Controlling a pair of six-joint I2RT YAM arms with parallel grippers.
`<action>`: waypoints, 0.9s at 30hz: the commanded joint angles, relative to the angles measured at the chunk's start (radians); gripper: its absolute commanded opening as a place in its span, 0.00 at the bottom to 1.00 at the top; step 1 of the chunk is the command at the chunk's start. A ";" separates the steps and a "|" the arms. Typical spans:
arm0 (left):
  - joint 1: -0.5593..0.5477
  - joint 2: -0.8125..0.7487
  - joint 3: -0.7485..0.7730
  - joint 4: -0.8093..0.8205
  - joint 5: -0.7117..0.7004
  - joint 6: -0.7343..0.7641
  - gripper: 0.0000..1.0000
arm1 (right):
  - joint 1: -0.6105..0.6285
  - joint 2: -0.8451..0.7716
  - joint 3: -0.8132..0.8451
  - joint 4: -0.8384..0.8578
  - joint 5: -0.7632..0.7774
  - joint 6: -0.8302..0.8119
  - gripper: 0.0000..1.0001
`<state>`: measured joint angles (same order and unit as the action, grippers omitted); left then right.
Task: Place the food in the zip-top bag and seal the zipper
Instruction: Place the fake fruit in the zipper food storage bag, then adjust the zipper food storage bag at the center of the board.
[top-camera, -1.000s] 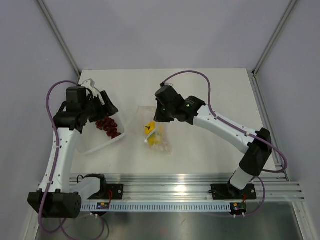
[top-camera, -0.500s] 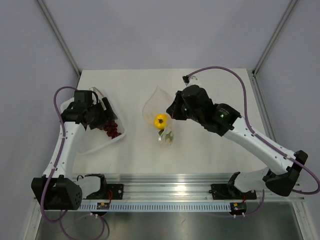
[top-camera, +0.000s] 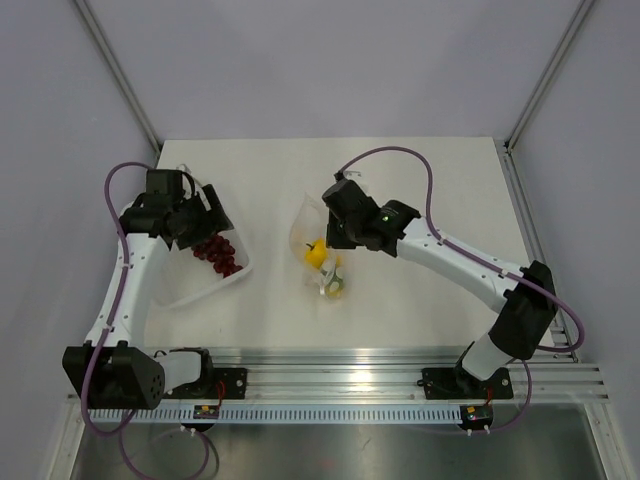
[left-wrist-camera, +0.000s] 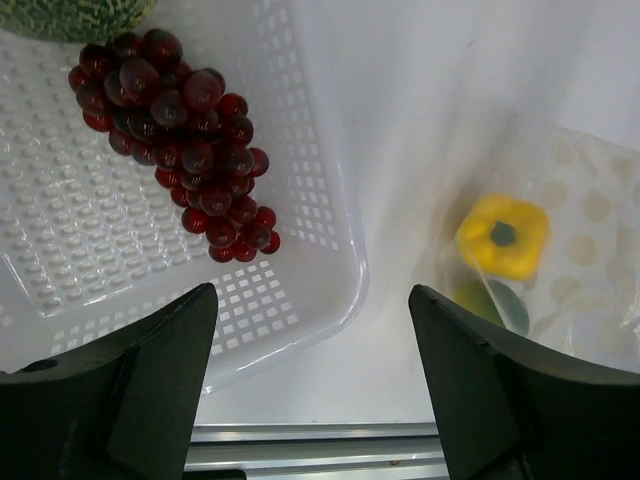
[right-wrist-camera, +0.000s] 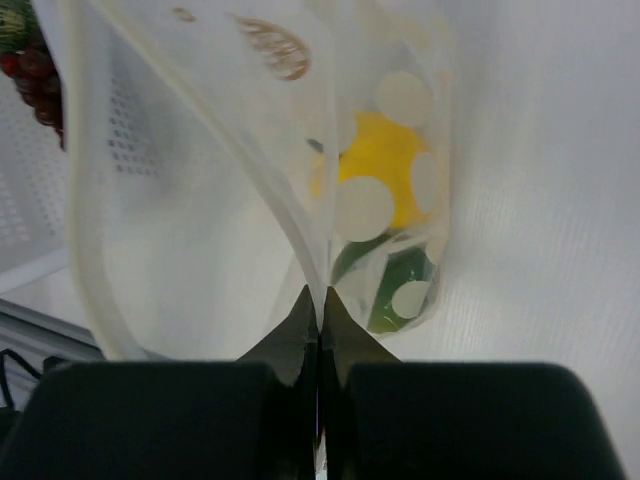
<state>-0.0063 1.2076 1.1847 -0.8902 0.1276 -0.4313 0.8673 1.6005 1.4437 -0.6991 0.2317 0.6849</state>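
While my left gripper gapes empty over the grapes, my right gripper clamped tight on the dotted zip-top bag.

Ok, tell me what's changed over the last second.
The right gripper, shut on the zip-top bag, swung out to the right and back, keeping the bag's mouth off the table; the yellow fruit shifted slightly with it. The left gripper stayed open over the white tray of grapes.

A white table carries a white perforated tray along its left side. Near the middle, apart from the tray, a clear dotted bag seems to rest its lower end on the surface.
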 joint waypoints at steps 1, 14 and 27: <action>0.006 0.000 0.081 0.027 0.093 0.049 0.80 | -0.004 -0.014 0.110 -0.002 -0.012 -0.042 0.01; -0.334 -0.097 0.038 0.126 0.190 0.002 0.81 | -0.004 0.019 0.155 -0.020 -0.011 -0.044 0.11; -0.491 0.058 0.019 0.208 0.026 -0.061 0.61 | -0.004 0.016 0.175 -0.045 -0.006 -0.021 0.09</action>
<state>-0.4889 1.2369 1.2060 -0.7326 0.2256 -0.4789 0.8677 1.6196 1.5688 -0.7330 0.2188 0.6495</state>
